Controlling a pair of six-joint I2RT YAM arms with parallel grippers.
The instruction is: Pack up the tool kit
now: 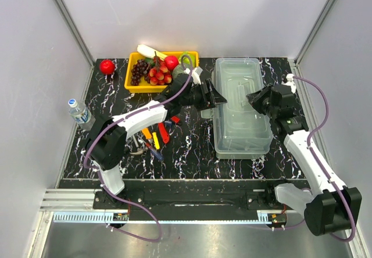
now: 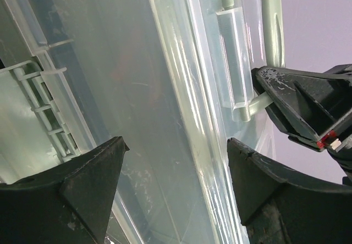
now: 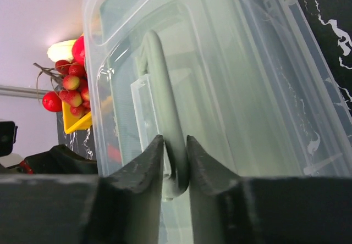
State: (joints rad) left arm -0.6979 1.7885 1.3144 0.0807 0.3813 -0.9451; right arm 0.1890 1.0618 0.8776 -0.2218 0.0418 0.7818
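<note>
The tool kit's translucent grey-green toolbox (image 1: 241, 110) lies shut on the right half of the black marbled table. My right gripper (image 3: 175, 139) is shut on the toolbox handle (image 3: 162, 84), a finger pressed to each side of the bar. That grip also appears from the other side, right gripper (image 2: 297, 98) on the handle (image 2: 272, 13). My left gripper (image 2: 177, 145) hangs open over the clear lid (image 2: 137, 79) near the box's left edge, with nothing between its fingers. Small red-, yellow- and orange-handled tools (image 1: 156, 137) lie loose on the table under the left arm.
A yellow tray of fruit (image 1: 131, 83) stands at the back, left of the box. A red apple (image 1: 107, 66) sits in the back left corner. A water bottle (image 1: 77, 111) stands at the table's left edge.
</note>
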